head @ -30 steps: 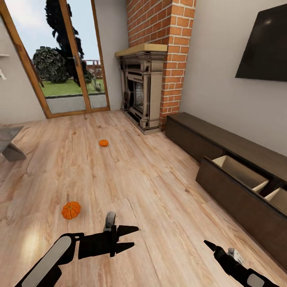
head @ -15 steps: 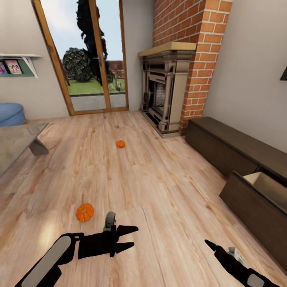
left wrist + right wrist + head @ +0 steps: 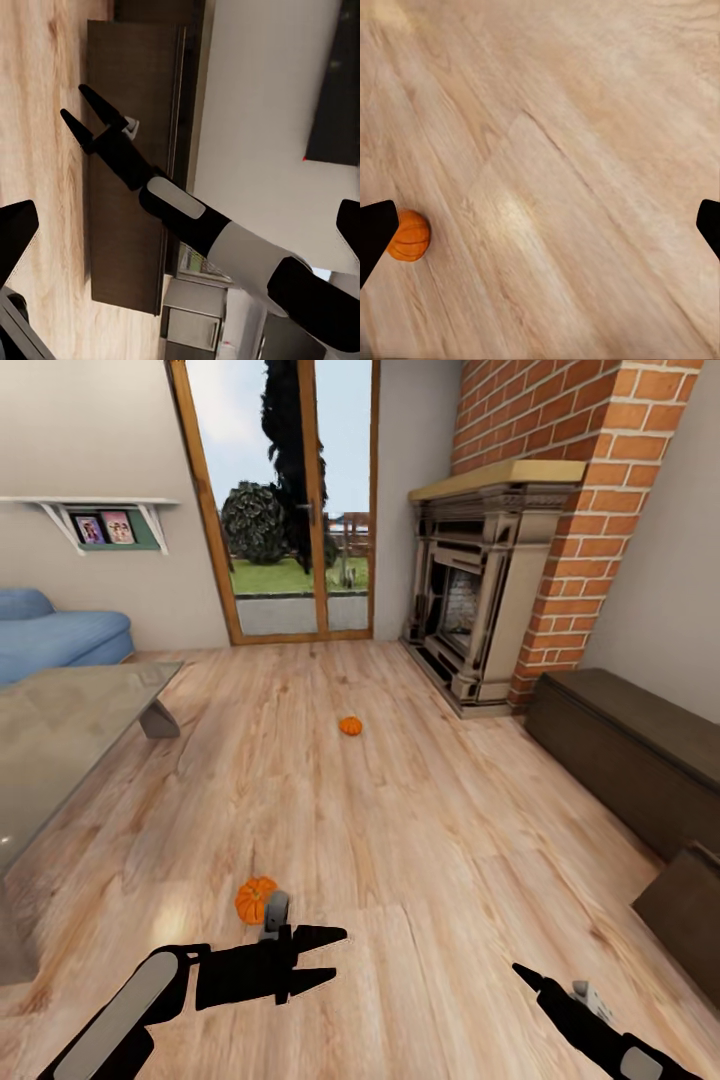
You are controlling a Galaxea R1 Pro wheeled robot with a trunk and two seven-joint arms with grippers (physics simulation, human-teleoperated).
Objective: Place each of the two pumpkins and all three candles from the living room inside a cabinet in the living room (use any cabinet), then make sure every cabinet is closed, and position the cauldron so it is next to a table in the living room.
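Observation:
Two orange pumpkins lie on the wood floor. The near pumpkin (image 3: 255, 898) is just beyond my left gripper (image 3: 338, 953), which is open and holds nothing. The far pumpkin (image 3: 350, 726) sits mid-room toward the fireplace. My right gripper (image 3: 524, 972) hangs low at the right, open and empty, and its wrist view looks down on a pumpkin (image 3: 409, 235) beside one fingertip (image 3: 375, 232). The dark-brown cabinet (image 3: 630, 750) runs along the right wall, with a corner of its pulled-out drawer (image 3: 690, 905) at the picture's edge. In the left wrist view the right gripper (image 3: 81, 112) shows against the cabinet (image 3: 127, 225). Candles and cauldron are out of view.
A glass coffee table (image 3: 70, 710) stands at the left with a blue sofa (image 3: 50, 635) behind it. A brick fireplace (image 3: 480, 620) and a glazed door (image 3: 290, 510) close the far side. A wall shelf (image 3: 100, 520) holds photos.
The whole view has swung to the left, so the camera has turned. The open drawer slid to the right edge, and the table and sofa came in. Both arms keep the same pose.

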